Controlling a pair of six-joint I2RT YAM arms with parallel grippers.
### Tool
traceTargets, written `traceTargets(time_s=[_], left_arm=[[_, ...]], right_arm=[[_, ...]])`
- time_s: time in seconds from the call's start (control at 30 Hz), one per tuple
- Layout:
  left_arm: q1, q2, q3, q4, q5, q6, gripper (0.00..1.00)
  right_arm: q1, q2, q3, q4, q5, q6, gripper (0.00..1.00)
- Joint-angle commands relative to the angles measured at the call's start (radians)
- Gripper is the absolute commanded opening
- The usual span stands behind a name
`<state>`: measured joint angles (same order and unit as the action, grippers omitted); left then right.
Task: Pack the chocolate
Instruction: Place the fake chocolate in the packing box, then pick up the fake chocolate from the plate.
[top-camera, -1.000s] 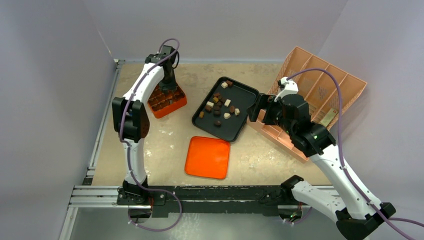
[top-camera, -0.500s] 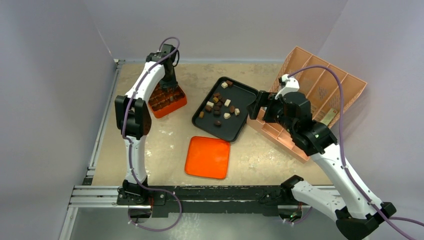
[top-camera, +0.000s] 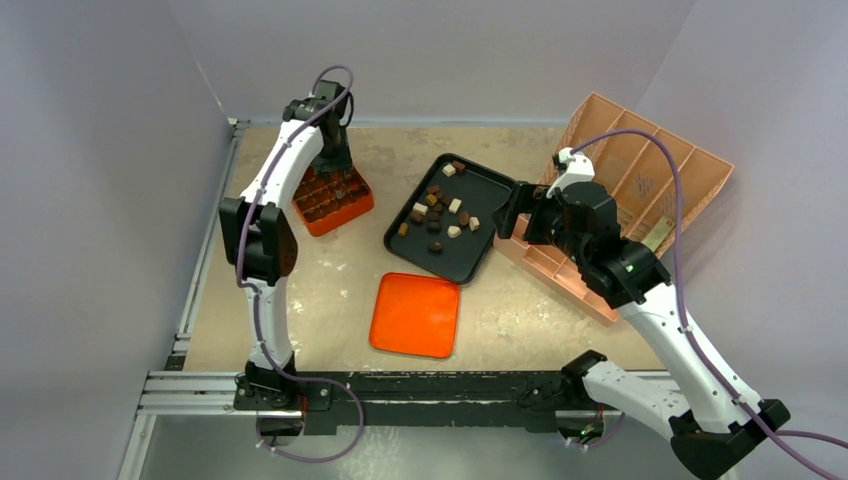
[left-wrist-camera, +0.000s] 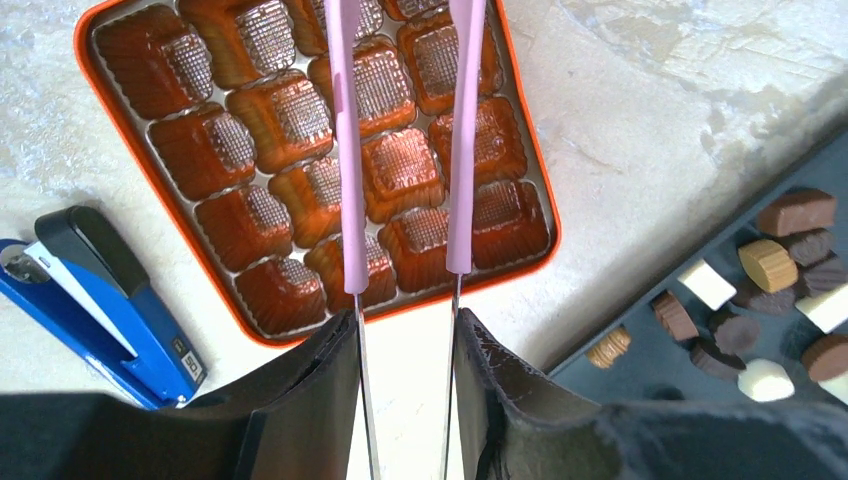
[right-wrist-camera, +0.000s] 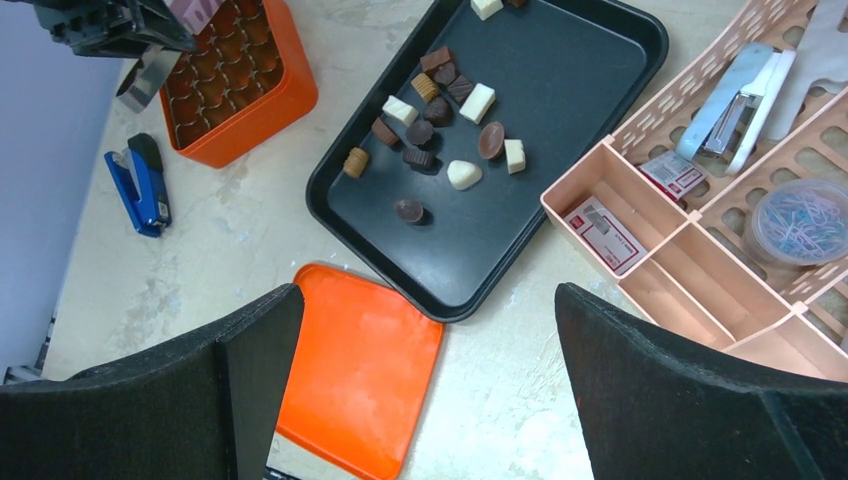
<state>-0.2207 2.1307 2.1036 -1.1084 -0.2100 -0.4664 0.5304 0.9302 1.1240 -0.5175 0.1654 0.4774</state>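
Note:
Several small chocolates (top-camera: 437, 208), dark brown, mid brown and cream-white, lie loose on the black tray (top-camera: 470, 255); they also show as chocolates (right-wrist-camera: 440, 130) and chocolates (left-wrist-camera: 770, 265). The orange compartmented box (top-camera: 335, 198) holds an empty brown liner (left-wrist-camera: 400, 180). My left gripper (left-wrist-camera: 403, 325) hovers over the box, shut on pink-tipped tweezers (left-wrist-camera: 345, 150) whose two tips stand apart with nothing between them. My right gripper (right-wrist-camera: 425, 300) hangs wide open and empty above the tray's near right edge.
The orange lid (top-camera: 416, 314) lies flat in front of the tray. A blue stapler (left-wrist-camera: 100, 290) lies left of the box. A peach organizer (top-camera: 640, 180) with a white stapler (right-wrist-camera: 735, 90) and small items leans at the right.
The left arm has shifted a little toward the far left over the box, tweezers still held. The right arm has barely moved.

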Motion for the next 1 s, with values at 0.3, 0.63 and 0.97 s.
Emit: traceTargets(time_s=[0.3,0.63,0.97], left_arm=[[-0.011,-0.263,-0.125,-0.015,0.186,0.045,0.34],[-0.138,-0.412,-0.3,-0.038,0.189,0.071,0.32],[-0.275,-0.488,-0.484,0.04,0.25,0.009,0.31]], right_arm=[[0.005,-0.001,0.02,0.012,-0.002,0.0,0.98],[0.005,-0.02,0.042,-0.022,0.038,0.011,0.98],[0.005,-0.015,0.058,-0.022,0.076,-0.027,0.97]])
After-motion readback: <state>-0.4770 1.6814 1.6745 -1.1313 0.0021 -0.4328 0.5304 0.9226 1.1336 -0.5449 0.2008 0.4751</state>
